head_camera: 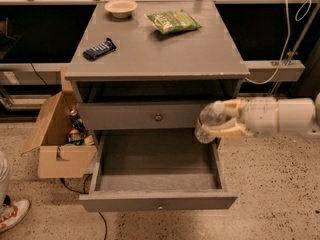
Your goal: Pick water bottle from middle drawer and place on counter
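Note:
My gripper (219, 119) comes in from the right on a white arm, its tan fingers shut on the water bottle (207, 122). The clear bottle with a white cap is held tilted, above the right edge of the open middle drawer (155, 164) and in front of the shallower drawer front with a brass knob (158, 117). The drawer's floor shows nothing in it. The grey counter (155, 49) lies above and to the left of the bottle.
On the counter sit a beige bowl (121, 7) at the back left, a green snack bag (173, 21) at the back, and a dark blue bar (99, 49) on the left. An open cardboard box (57, 134) stands left of the cabinet. A shoe (11, 215) shows at bottom left.

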`<state>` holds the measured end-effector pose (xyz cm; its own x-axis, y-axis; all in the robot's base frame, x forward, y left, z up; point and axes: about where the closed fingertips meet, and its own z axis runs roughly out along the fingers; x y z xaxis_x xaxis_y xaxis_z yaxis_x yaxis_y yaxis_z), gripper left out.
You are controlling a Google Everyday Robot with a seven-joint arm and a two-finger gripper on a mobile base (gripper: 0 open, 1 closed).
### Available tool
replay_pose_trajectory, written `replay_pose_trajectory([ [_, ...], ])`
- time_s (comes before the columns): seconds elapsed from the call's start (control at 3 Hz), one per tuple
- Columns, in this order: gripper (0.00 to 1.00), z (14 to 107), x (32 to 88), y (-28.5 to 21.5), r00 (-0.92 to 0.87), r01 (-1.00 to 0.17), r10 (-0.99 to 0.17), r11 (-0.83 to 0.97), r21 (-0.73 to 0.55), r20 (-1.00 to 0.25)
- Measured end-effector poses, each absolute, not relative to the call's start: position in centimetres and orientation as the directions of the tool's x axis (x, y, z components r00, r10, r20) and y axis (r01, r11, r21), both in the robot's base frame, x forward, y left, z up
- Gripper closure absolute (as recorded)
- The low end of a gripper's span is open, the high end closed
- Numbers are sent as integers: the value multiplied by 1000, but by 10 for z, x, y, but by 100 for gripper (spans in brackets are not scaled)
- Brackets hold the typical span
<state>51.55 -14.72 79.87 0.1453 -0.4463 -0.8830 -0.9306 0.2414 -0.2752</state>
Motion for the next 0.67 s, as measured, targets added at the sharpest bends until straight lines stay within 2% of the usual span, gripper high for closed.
replay_pose_trajectory([
  [0.33, 100, 853, 512, -151, 188, -913, -453, 247, -325, -872],
  [0.67, 100, 853, 512, -151, 188, -913, -453, 247, -325, -872],
])
